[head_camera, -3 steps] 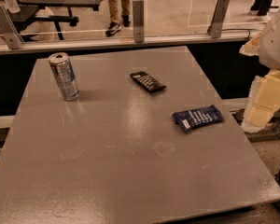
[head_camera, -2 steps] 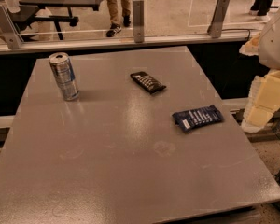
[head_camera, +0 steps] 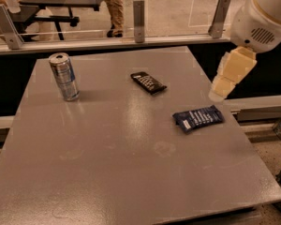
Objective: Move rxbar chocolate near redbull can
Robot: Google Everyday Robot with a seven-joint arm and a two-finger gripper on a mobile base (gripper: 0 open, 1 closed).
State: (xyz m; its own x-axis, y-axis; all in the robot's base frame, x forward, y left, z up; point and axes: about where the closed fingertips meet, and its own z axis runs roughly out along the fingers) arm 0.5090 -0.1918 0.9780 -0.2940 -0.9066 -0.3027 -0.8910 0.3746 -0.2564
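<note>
The rxbar chocolate (head_camera: 148,82), a small black wrapper with pale lettering, lies flat on the grey table (head_camera: 107,172), back of centre. The redbull can (head_camera: 64,76), slim and silver-blue, stands upright near the table's back left, well to the left of the bar. My gripper (head_camera: 219,91) is the cream-coloured end of the arm, hanging over the table's right edge, to the right of the black bar and just above the dark-blue bar. It holds nothing that I can see.
A larger dark-blue bar wrapper (head_camera: 198,118) with white lettering lies near the right edge. A glass rail with metal posts (head_camera: 139,14) runs behind the table. The white arm joint (head_camera: 264,18) fills the upper right.
The arm's cream-coloured end has moved left, from beside the table to over its right edge. The can and both bars have not moved.
</note>
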